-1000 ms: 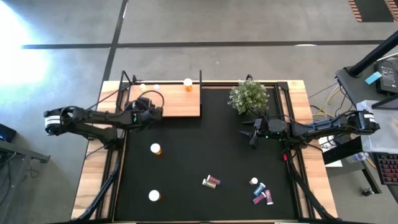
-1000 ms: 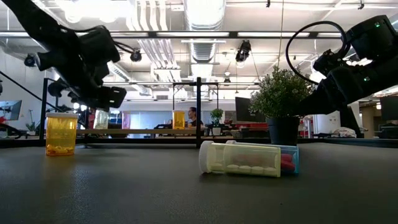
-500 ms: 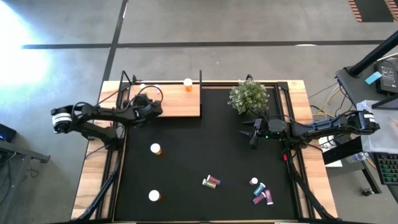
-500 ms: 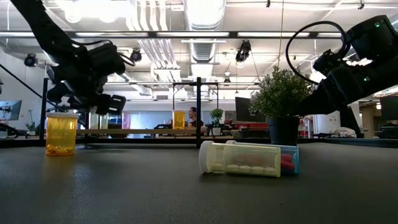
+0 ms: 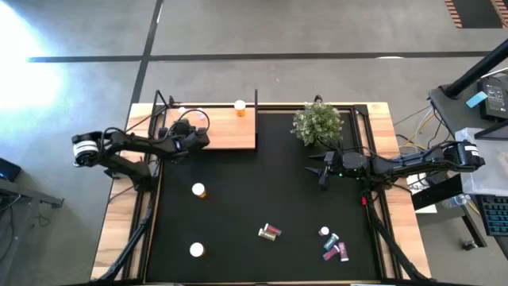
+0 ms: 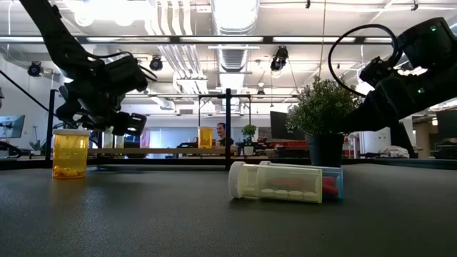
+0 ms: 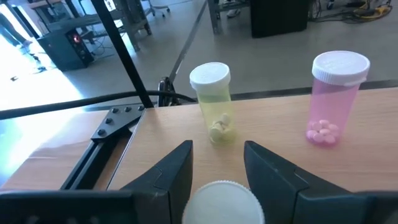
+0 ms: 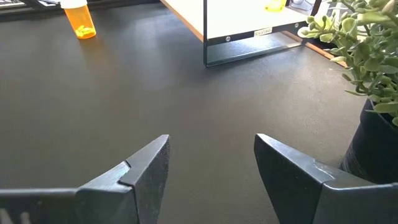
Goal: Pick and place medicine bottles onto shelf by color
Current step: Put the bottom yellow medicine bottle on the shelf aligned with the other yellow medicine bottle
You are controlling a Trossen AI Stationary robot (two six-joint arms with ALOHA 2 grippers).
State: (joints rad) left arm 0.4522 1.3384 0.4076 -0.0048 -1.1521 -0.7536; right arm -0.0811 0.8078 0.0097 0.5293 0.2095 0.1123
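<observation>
Now lowering over the shelf [image 5: 230, 137], the left gripper [image 7: 217, 163] is clamping a white-capped bottle [image 7: 219, 200] while the idle right gripper [image 8: 211, 163] is gaping empty.

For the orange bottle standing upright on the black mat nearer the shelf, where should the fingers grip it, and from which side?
Grip the orange bottle around its round body, just under the white cap, coming straight down from above. It stands upright with open mat all around, so opposite sides are free for the fingers.
</observation>
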